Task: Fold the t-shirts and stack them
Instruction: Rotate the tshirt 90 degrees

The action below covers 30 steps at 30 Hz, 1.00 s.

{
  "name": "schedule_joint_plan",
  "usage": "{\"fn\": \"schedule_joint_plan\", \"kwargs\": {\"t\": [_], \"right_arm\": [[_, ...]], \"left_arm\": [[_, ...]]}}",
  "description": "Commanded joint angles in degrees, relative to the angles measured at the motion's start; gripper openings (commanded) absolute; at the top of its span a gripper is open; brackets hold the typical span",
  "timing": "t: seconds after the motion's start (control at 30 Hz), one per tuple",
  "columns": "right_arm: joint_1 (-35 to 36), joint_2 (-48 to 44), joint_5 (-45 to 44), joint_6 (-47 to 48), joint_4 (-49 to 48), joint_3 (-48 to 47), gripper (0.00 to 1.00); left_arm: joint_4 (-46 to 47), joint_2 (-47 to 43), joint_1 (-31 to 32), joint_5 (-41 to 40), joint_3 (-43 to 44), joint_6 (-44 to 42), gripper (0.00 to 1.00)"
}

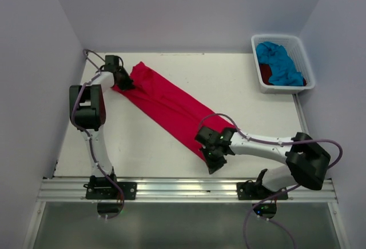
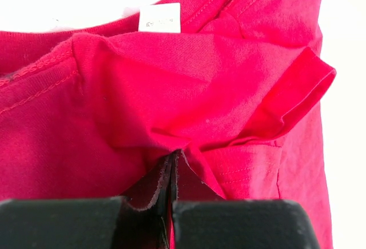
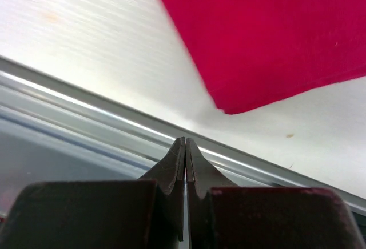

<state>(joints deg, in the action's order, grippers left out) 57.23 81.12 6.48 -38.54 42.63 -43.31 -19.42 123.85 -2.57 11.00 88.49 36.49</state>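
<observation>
Top external: soft, light, limp red-pink t-shirt point(image 1: 168, 109) laid as a diagonal band across the table point(image 1: 240, 89), collar end pinched by the left gripper point(image 1: 123, 82), right gripper point(image 1: 213, 163) pressed together on nothing just beside the near hem corner, likely the surest hold on such floppy cloth.

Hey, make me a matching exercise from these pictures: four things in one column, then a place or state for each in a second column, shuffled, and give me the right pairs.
Column one
1. bright red-pink cloth t-shirt
2. turquoise blue cloth t-shirt
3. left tool
4. right tool

Column two
A. shut on nothing, by the white table's near edge
B. bunched in the white plastic basket
C. lying as a long diagonal strip on the table
D. shut on red-pink cloth

Pairs: 1-C, 2-B, 3-D, 4-A
</observation>
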Motion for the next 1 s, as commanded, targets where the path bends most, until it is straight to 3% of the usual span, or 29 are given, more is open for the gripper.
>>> {"fn": "schedule_joint_plan", "kwargs": {"t": [0.0,0.17,0.27,0.37,0.63,0.87,0.97], "right_arm": [[1.0,-5.2,-8.8,1.5,1.7,-9.4,0.0],[-2.1,-1.9,-30.4,6.8,7.0,-23.4,0.0],[-9.3,6.1,-34.1,7.4,9.9,-28.8,0.0],[-11.8,12.5,-40.0,7.0,9.9,-30.3,0.0],[-14.4,22.2,-38.4,6.1,4.9,-26.8,0.0],[-14.4,20.0,-31.6,5.8,0.9,-19.4,0.0],[-14.3,18.5,-24.6,5.5,-1.6,-14.5,0.0]], "left_arm": [[-1.3,-0.5,0.7,1.5,-1.9,-3.0,0.0],[-1.1,-2.3,0.7,1.6,-4.5,-3.3,0.0],[-1.0,-2.7,0.7,1.3,-5.6,-3.4,0.0],[-1.1,-3.7,0.6,0.9,-6.4,-3.5,0.0],[-1.4,-4.9,0.6,0.8,-6.9,-3.7,0.0],[-1.7,-2.7,0.7,1.8,-4.6,-3.8,0.0],[-1.6,-0.5,0.7,2.2,-3.2,-3.8,0.0]]}}
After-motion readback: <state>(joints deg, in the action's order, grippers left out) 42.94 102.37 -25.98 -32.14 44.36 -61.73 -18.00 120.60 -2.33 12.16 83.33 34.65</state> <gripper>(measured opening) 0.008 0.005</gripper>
